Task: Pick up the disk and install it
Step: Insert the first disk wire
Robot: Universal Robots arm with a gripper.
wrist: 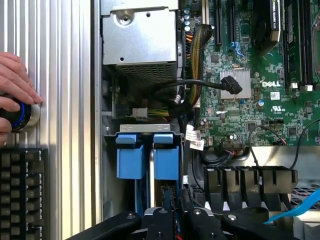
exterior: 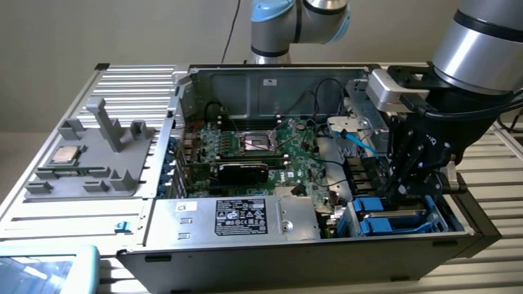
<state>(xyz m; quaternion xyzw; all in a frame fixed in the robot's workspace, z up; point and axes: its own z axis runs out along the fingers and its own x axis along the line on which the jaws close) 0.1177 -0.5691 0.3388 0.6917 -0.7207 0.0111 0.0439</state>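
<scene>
Two blue carriers (wrist: 147,155) sit in the bay (exterior: 400,217).

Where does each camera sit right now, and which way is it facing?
Exterior view: off the arm, above one side of the open computer case, looking down and across it; the arm and pincer hang over the blue drive carriers.
Wrist view: on the wrist, looking down into the case; pincer at the edge, a person's hand outside.
Shared: carriers, motherboard, silver box.

The fingers (wrist: 172,220) — tips near the frame's edge — hide the disk (wrist: 157,192) between blue carriers.
</scene>
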